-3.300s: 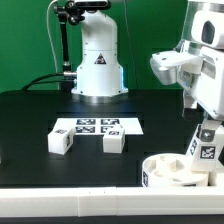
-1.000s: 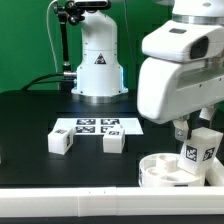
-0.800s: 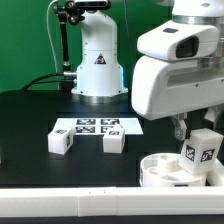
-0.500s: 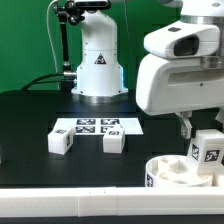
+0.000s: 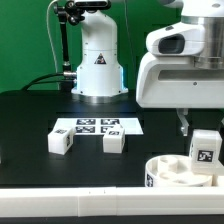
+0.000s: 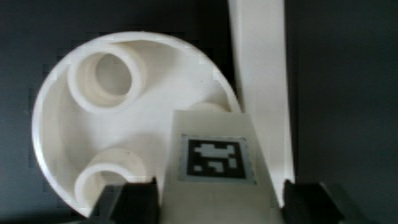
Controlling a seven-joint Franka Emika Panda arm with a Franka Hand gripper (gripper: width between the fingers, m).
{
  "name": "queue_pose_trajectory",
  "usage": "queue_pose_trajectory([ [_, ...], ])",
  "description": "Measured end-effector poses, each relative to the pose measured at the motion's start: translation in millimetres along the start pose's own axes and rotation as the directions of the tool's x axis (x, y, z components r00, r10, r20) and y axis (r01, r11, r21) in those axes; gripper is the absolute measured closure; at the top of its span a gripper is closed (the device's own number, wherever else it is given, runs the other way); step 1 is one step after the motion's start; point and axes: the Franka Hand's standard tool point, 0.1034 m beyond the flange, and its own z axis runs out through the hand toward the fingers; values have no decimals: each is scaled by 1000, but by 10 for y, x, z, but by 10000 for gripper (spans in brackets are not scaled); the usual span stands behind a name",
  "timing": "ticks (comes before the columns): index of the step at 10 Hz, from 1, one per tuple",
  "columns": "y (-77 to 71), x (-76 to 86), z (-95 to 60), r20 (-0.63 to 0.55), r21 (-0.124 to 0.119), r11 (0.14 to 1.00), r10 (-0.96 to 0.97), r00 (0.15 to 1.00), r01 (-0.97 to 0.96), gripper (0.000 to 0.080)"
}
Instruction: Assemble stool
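Note:
The round white seat disc [image 5: 180,172] lies at the exterior view's lower right, against the white rail. In the wrist view its rim and round recesses [image 6: 111,110] show below me. My gripper [image 5: 203,150] is shut on a white block leg [image 5: 204,148] with a tag, held upright in the disc. In the wrist view the leg [image 6: 217,160] sits between my dark fingers [image 6: 128,203], gripper [image 6: 210,205]. Two more white block legs [image 5: 60,141] [image 5: 113,143] lie on the black table in front of the marker board.
The marker board [image 5: 97,127] lies flat mid-table. A white robot base [image 5: 97,60] stands at the back. A white rail [image 5: 70,206] runs along the table's front edge and shows in the wrist view [image 6: 263,60].
My gripper has turned with the leg in it. The seat disc has shifted slightly toward the exterior view's right. The two loose legs have not moved.

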Motion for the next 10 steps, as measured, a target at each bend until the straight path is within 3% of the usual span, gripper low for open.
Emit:
queue_pose_trajectory([
  [3,-12,-13,7,-15,62,938,343,939,-341,465],
  [4,-15,-13,8,0,82,879,471,882,-469,465],
  [6,-31,-12,9,18,87,788,611,792,-610,465],
  [10,-71,-4,10,100,91,482,866,490,-871,464],
])
